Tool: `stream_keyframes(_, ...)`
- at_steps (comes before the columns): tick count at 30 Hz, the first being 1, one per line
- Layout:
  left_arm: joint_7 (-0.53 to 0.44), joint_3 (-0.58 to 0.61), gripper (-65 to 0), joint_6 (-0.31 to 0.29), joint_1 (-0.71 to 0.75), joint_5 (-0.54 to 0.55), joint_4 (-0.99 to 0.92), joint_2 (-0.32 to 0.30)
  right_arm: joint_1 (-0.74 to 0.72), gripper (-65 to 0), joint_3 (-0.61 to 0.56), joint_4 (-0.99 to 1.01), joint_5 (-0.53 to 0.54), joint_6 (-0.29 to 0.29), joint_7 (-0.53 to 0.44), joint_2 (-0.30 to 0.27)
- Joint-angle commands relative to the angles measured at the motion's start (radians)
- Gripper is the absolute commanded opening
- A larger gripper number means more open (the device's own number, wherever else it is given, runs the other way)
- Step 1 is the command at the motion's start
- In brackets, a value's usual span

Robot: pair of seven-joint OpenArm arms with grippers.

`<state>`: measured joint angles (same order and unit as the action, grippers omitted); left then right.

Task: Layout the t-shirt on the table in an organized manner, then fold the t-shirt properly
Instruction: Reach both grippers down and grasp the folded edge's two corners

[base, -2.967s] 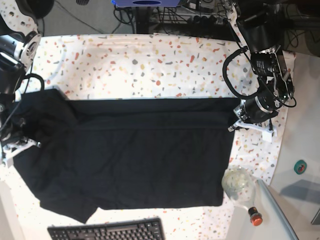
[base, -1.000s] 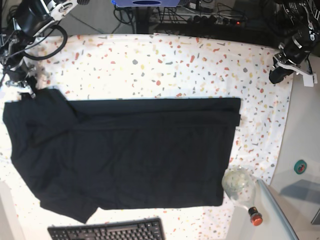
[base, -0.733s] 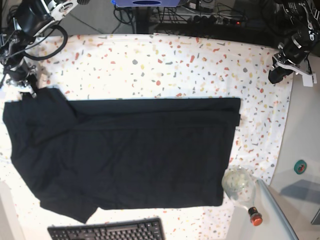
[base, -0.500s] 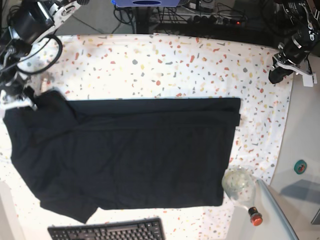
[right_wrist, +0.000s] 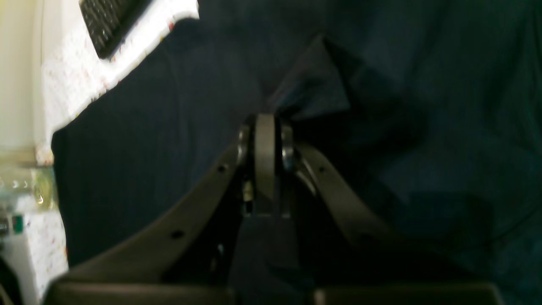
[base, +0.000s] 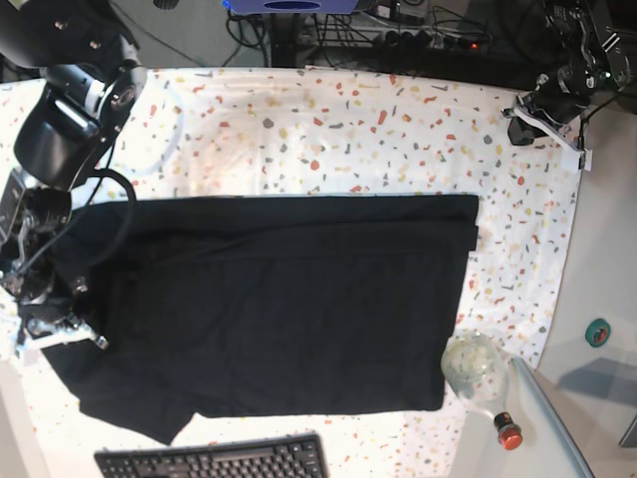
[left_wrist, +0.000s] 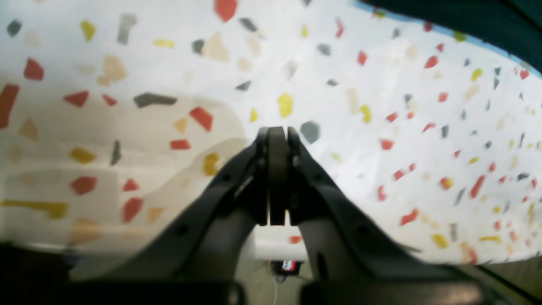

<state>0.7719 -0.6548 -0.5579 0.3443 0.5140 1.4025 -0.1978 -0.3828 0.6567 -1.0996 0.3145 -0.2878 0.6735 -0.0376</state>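
Note:
The black t-shirt (base: 299,299) lies spread flat across the speckled table (base: 348,119), its far edge folded into a straight band. At the shirt's left end, my right gripper (base: 70,334) is held above the sleeve area. In the right wrist view the right gripper (right_wrist: 264,123) is shut, and a raised flap of the t-shirt (right_wrist: 148,106) runs into its tips. My left gripper (base: 520,129) hovers over the table's far right corner, away from the shirt. It is shut on nothing above bare table (left_wrist: 381,84), seen up close as the left gripper (left_wrist: 277,131).
A black keyboard (base: 214,460) lies at the near edge just below the shirt's hem. A clear bottle with a red cap (base: 478,378) rests by the shirt's near right corner. A green tape roll (base: 597,332) sits on the grey side surface. Cables crowd the back.
My right gripper has travelled from the sleeve's far corner down the shirt's left edge toward the near side, and the sleeve's far corner has been drawn in. The left gripper moved well back toward the table's far edge.

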Motion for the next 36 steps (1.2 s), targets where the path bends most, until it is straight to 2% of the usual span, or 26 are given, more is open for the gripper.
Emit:
stream_keyframes(1,-0.013,-0.020,-65.0,-0.009,0.003,0.005,0.021,-0.002,-0.029,-65.0,-0.012,0.022,0.010,0.003,-0.034,-0.026)
stream_keyframes(8,-0.013,-0.026,-65.0,-0.009,0.005,0.004,0.021,-0.004,-0.107,-65.0,-0.025,0.217,0.010,0.003,-0.283,-0.054)
stream_keyframes(10,-0.013,-0.026,-65.0,-0.009,0.005,0.004,0.019,-0.004,-0.137,-65.0,-0.025,0.256,0.008,0.003,-0.317,-0.060)
stream_keyframes(14,-0.013,-0.026,-65.0,-0.009,0.005,0.004,0.016,-0.007,-0.173,-64.2,-0.025,0.286,0.008,0.003,-0.320,-0.094)
stream_keyframes(16,-0.013,-0.026,-65.0,-0.009,0.003,0.004,0.014,-0.004,-0.169,-44.4,-0.025,0.279,0.008,0.003,-0.312,-0.101)
stream_keyframes(18,-0.013,-0.026,-65.0,-0.009,0.002,0.005,0.011,-0.004,-0.153,-26.1,-0.025,0.261,0.012,0.000,-0.248,-0.124)
stream_keyframes(19,-0.013,-0.026,-65.0,-0.009,0.002,0.005,0.011,-0.002,-0.140,-21.6,-0.024,0.244,0.015,-0.001,-0.215,-0.135)
stream_keyframes(23,-0.013,-0.026,-36.9,-0.009,-0.007,0.011,0.011,0.005,-0.054,-20.0,-0.013,0.086,0.016,-0.003,-0.130,-0.134)
stream_keyframes(26,-0.052,-0.033,-24.2,-0.009,-0.037,0.011,0.008,0.042,0.086,-19.8,-0.013,-0.126,0.085,-0.003,-0.067,-0.103)
stream_keyframes(29,-0.144,-0.029,-17.1,-0.009,-0.064,0.011,-0.025,0.090,0.279,-19.8,-0.016,-0.328,0.245,-0.003,-0.042,-0.086)
stream_keyframes(33,-0.188,-0.024,-16.5,-0.009,-0.138,0.011,-0.113,0.142,0.465,-19.8,-0.019,-0.445,0.437,-0.003,-0.044,-0.089)
stream_keyframes(36,-0.190,-0.024,-16.5,-0.009,-0.189,0.004,-0.188,0.140,0.523,-19.8,-0.015,-0.459,0.481,-0.003,-0.044,-0.094)
